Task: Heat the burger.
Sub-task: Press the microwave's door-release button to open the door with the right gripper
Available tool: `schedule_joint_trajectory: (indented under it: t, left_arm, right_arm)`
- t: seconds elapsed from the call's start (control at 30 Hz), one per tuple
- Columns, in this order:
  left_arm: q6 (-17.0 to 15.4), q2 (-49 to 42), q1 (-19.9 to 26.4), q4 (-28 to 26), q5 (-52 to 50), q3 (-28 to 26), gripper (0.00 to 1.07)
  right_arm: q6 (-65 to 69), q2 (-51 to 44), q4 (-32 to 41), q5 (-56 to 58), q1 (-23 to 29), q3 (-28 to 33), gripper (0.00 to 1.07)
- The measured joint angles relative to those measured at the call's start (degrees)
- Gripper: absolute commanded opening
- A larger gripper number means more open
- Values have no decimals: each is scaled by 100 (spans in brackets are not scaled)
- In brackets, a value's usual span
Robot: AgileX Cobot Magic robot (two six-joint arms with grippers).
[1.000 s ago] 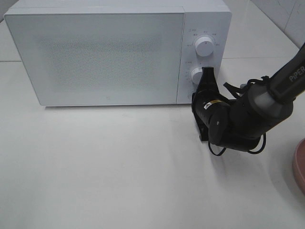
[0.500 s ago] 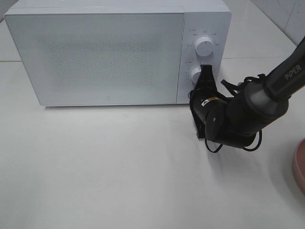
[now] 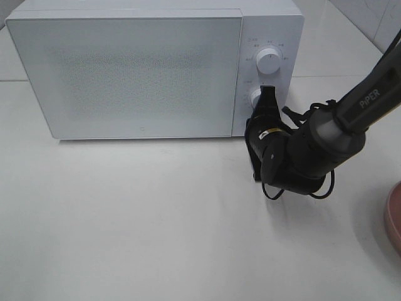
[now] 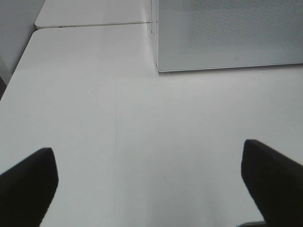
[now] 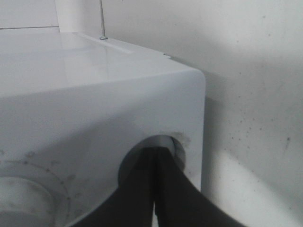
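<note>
The burger is out of view. The white microwave [image 3: 144, 75] stands at the back of the table with its door shut; it also shows in the left wrist view [image 4: 227, 33]. My right gripper [image 3: 262, 116] is shut and empty. Its tips press into a round recess low on the microwave's control panel [image 5: 94, 94], beside the lower knob. The right wrist view shows the closed fingertips [image 5: 163, 165] inside that recess. My left gripper [image 4: 151, 184] is open and empty above bare table, left of the microwave's front.
The edge of a flat pink plate [image 3: 395, 216] shows at the table's right edge. The white table [image 3: 125, 213] stretches in front of the microwave. A tiled wall corner shows at the back right.
My right gripper has moved left and toward the microwave, closing in on the lower control panel. The microwave door stays shut.
</note>
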Motion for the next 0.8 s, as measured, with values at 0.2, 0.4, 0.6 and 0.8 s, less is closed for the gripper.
schedule_joint_trajectory:
  t: [0.2,0.4,0.6,0.8]
  left_arm:
    - [0,0,0,0,0,0,98]
    - [0,0,0,0,0,0,98]
    - [0,0,0,0,0,0,98]
    - [0,0,0,0,0,0,98]
  right_arm:
    - [-120,80,178,17,17,-115,0]
    - [-149,86,195,17,29,-120,0]
    - [-172,86,201,17,29,-120,0]
    - [-206,86,206,29,29,-120,0]
